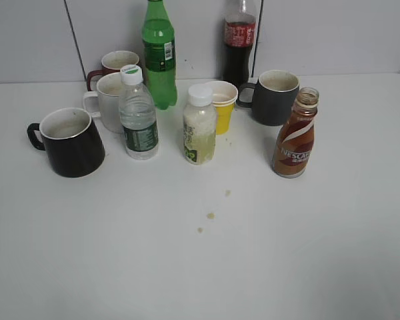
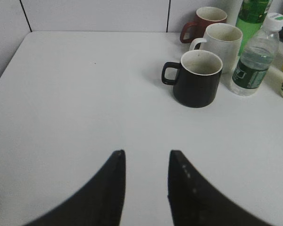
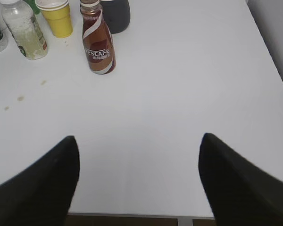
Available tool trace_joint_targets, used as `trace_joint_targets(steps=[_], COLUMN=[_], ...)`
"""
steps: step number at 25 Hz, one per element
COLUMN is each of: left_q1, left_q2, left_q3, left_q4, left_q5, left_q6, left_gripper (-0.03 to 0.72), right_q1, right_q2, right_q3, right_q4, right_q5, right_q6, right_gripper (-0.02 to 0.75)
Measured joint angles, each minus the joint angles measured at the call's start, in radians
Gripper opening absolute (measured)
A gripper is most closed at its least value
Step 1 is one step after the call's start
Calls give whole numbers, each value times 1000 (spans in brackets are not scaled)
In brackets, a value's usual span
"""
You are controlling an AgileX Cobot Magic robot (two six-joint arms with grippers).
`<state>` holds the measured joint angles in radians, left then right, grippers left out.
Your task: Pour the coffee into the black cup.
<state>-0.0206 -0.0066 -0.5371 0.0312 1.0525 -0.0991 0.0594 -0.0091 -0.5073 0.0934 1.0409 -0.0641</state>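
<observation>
The coffee bottle, uncapped with a brown-orange Nescafe label, stands upright at the right of the table; it also shows in the right wrist view. The black cup, cream inside, handle to its left, stands at the left; it also shows in the left wrist view. My left gripper is open and empty, well short of the black cup. My right gripper is wide open and empty near the table's front edge, far from the coffee bottle. Neither gripper shows in the exterior view.
Between them stand a water bottle, a pale juice bottle and a yellow paper cup. Behind are a white mug, a maroon mug, a dark grey mug, a green bottle and a cola bottle. Brown drops mark the table.
</observation>
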Motion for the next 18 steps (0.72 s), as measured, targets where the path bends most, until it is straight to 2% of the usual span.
trace_joint_targets(steps=[18], left_q1=[0], left_q2=[0], left_q3=[0], left_q4=[0], left_q5=[0], left_q6=[0], left_gripper=[241], right_q1=[0], right_q2=[0], right_q3=[0], right_q4=[1], right_q5=[0], right_q6=[-1], right_gripper=[589])
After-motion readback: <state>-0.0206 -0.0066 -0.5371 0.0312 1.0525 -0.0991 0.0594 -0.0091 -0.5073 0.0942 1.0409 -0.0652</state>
